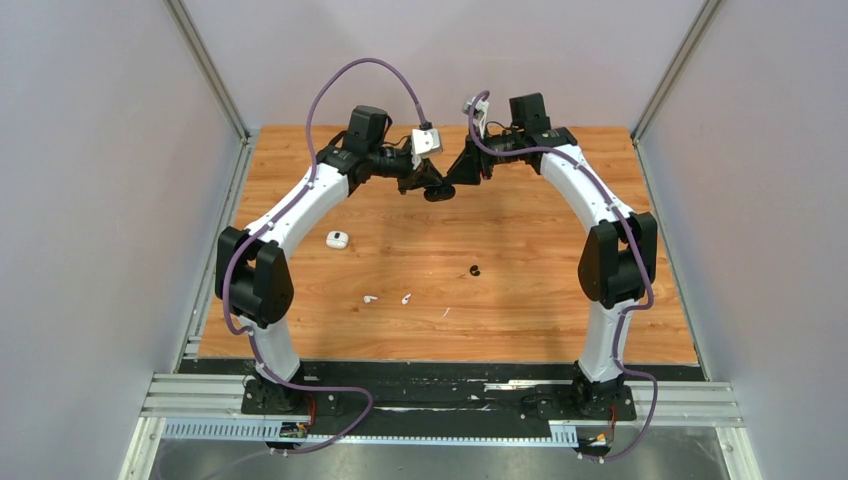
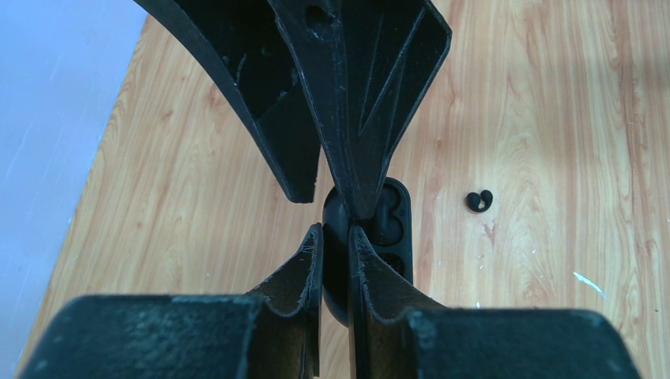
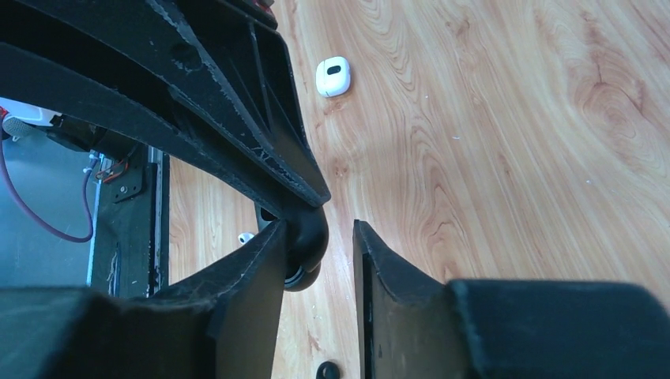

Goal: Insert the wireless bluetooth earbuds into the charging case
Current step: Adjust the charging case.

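At upper centre the left end effector (image 2: 336, 237) pinched a black oval piece (image 2: 391, 225), seemingly for handover to the right end effector (image 3: 318, 229), jaws apart; the white earbuds (image 1: 371, 298) lay lower, left of centre, on the surface (image 1: 560, 260).

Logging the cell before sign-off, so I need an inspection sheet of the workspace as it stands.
Surface: wooden table, grain with small white specks.
Job's things: one earbud and a second earbud loose near the front; white case apart, towards the left arm; small black clip-type earbud.
Clutter: white fleck.
Grippers: left gripper shut on black oval piece; right gripper open around it.
Cables: purple cables looped along both arms.
Surroundings: grey walls, metal rail in front.
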